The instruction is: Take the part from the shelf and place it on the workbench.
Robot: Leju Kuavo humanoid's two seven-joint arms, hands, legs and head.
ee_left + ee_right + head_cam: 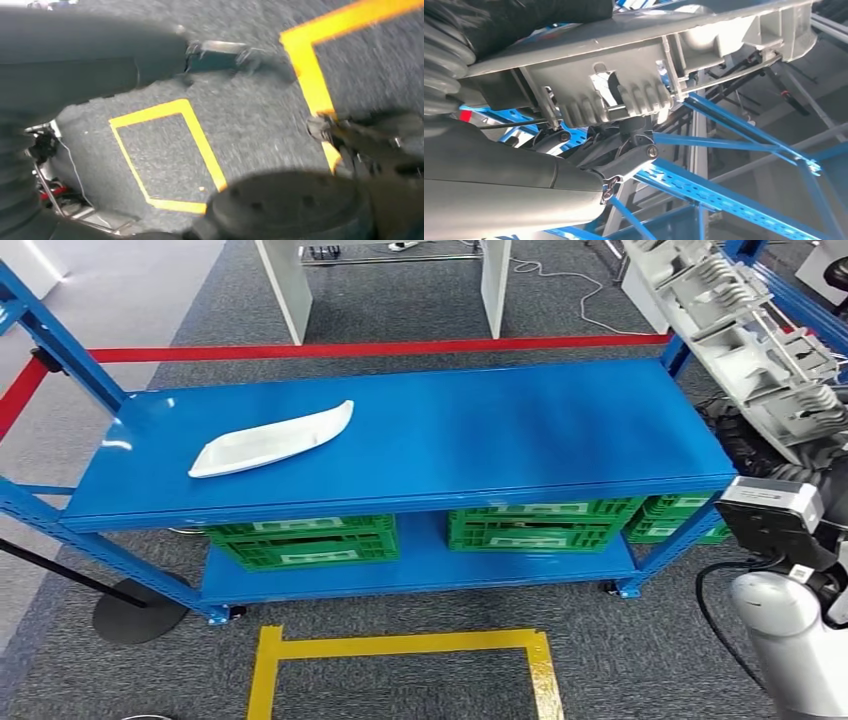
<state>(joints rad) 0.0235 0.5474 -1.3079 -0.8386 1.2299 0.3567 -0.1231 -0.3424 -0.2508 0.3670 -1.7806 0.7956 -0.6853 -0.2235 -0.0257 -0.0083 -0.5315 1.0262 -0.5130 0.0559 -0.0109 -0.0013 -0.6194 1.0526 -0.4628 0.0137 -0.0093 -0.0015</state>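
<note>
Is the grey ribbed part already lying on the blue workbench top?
No: in the head view the grey ribbed part is held up at the right, off the blue workbench, where a white curved piece lies.

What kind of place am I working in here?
Probably a factory or workshop floor: a blue steel workbench, green crates stored underneath, yellow floor tape, and a grey moulded part in the right hand.

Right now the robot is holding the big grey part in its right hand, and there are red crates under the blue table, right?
Not quite: the crates under the blue table are green, not red, as the head view shows. The rest holds: the right hand grips the big grey part.
</note>
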